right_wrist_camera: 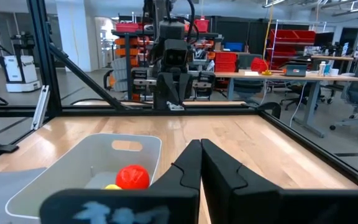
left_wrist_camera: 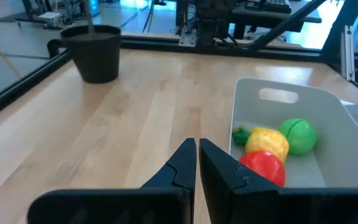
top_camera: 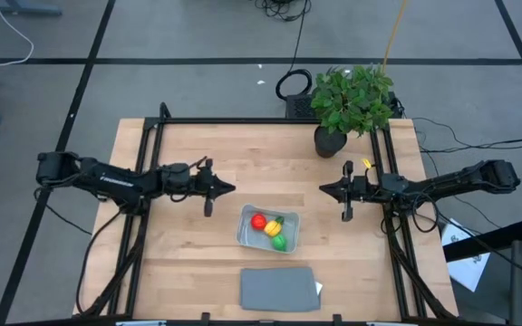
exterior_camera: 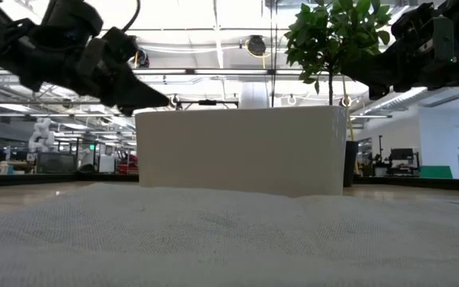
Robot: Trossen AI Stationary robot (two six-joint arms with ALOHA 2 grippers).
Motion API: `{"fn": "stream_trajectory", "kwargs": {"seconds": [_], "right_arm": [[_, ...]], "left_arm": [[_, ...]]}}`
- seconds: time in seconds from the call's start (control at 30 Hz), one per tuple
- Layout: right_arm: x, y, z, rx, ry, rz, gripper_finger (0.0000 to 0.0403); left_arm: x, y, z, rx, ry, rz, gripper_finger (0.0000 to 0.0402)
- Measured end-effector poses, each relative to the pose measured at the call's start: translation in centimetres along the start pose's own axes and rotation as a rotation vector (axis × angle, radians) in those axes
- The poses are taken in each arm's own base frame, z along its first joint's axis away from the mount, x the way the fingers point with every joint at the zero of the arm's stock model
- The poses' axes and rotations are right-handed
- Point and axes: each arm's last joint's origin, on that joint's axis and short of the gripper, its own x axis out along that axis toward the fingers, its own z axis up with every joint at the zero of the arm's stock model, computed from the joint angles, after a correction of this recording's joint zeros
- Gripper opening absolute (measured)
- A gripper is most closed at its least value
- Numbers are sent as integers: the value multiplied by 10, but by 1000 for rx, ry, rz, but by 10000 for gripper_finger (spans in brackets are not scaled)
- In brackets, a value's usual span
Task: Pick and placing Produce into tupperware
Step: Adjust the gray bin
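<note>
Red (top_camera: 258, 220), yellow (top_camera: 273, 227), green (top_camera: 279, 242) produce; grey cloth (top_camera: 278, 289).

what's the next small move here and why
Probably the left arm moving on toward the tupperware: the red piece, yellow piece and green piece all lie inside the tupperware. The left hand and right hand hang shut and empty, clear of it on either side.

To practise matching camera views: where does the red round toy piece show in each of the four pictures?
High view: red round piece in the tupperware, near table centre.
Low view: not visible.
Left wrist view: nearest the camera, beside the yellow piece.
Right wrist view: inside the container, low centre-left.
Shared landmark: the tupperware's wall.
</note>
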Motion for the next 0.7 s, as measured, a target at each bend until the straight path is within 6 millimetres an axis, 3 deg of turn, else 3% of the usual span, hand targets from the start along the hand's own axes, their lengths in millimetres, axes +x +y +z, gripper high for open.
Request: {"fn": "stream_trajectory", "kwargs": {"seconds": [0.13,0.7], "right_arm": [[0,0,0,2,0,2,0],[0,0,-2,0,23,4,0]], "left_arm": [[14,-1,6,48,34,-11,21],[54,0,-18,22,189,-24,21]]}}
